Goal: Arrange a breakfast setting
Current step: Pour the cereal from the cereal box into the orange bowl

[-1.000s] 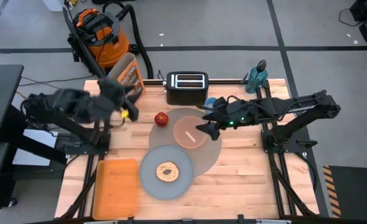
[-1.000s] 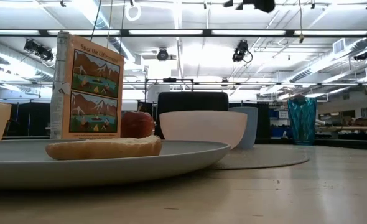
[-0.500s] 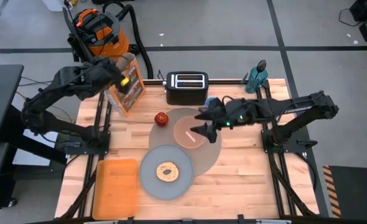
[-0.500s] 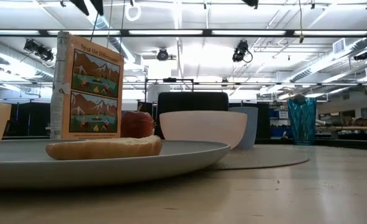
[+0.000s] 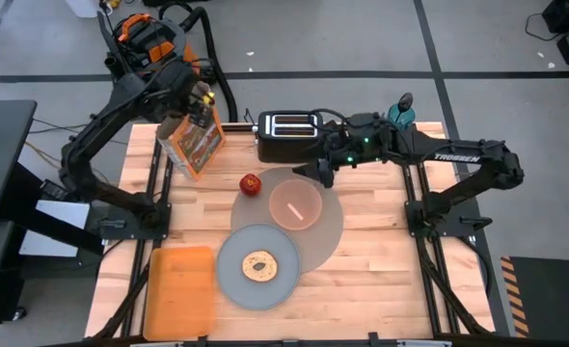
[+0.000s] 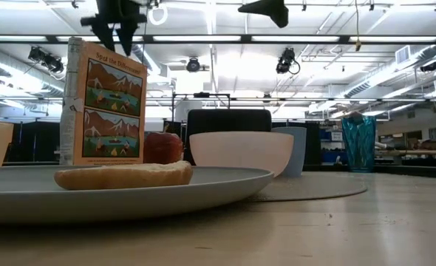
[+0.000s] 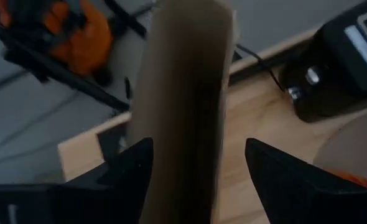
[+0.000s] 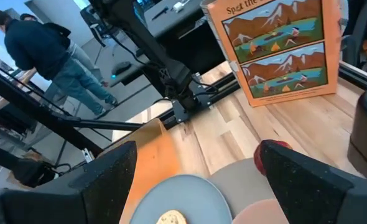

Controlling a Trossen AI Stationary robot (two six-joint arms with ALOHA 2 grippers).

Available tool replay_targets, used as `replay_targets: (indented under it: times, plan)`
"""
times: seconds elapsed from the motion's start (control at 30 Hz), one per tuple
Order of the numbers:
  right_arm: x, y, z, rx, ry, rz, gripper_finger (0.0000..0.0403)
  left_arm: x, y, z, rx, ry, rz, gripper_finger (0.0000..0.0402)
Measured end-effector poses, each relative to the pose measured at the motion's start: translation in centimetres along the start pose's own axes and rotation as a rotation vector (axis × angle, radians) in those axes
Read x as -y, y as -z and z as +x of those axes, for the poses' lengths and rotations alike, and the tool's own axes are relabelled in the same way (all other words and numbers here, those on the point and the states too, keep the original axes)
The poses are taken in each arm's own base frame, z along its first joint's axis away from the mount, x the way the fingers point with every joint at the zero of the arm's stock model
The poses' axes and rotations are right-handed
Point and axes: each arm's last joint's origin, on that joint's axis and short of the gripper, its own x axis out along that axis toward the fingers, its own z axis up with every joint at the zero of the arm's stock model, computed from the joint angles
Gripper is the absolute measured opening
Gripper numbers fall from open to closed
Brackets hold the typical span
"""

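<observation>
A pink bowl (image 5: 295, 204) stands on the round grey-brown mat (image 5: 328, 231). The grey plate (image 5: 231, 280), holding a piece of bread, overlaps the mat's near left edge. The red apple (image 5: 251, 183) lies at the mat's far left. The blue cup (image 6: 295, 151) shows behind the bowl in the low view; my right arm hides it from above. I cannot make out the spoon. My left gripper (image 5: 200, 101) is open, with a finger (image 7: 127, 180) on either side of the top of an upright picture box (image 5: 193, 143). My right gripper (image 5: 318, 172) is open and empty, high over the mat's far edge.
A black toaster (image 5: 289, 135) stands at the far edge, with a teal bottle (image 5: 397, 120) at the far right. An orange tray (image 5: 180, 292) lies at the near left. An orange vacuum (image 5: 149, 43) stands beyond the table. A person (image 8: 40, 50) stands in the room.
My left gripper has swung from the table's left side toward the far edge and now hangs over the picture box's top. My right gripper has drawn back from over the pink bowl toward the far edge, beside the toaster. The things on the table have stayed put.
</observation>
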Motion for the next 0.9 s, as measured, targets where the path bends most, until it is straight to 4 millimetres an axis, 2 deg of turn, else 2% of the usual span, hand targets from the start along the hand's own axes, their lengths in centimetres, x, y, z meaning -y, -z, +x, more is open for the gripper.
replay_targets:
  times: [0.13, 0.3, 0.6, 0.77, 0.9]
  plan:
    - [0.3, -0.2, -0.1, -0.002, -0.001, -0.024, 0.0347, 0.3, -0.6, 1.7, -0.066, 0.058, 0.047, 0.0256]
    - [0.5, -0.2, -0.1, -0.001, 0.001, -0.065, 0.0347, 1.1, -1.0, 3.2, -0.113, 0.052, 0.09, 0.0234]
    - [1.3, -0.7, -0.2, 0.013, 0.027, -0.182, 0.0347, 2.5, -1.5, 6.9, -0.236, 0.022, 0.152, 0.0119]
    - [1.4, -0.8, -0.3, 0.02, 0.028, -0.22, 0.0347, 2.9, -1.4, 6.9, -0.244, 0.028, 0.174, 0.0024]
    - [1.1, -1.2, -0.3, 0.065, 0.013, -0.32, 0.0347, 2.8, -0.9, 5.3, -0.228, 0.043, 0.179, 0.0009]
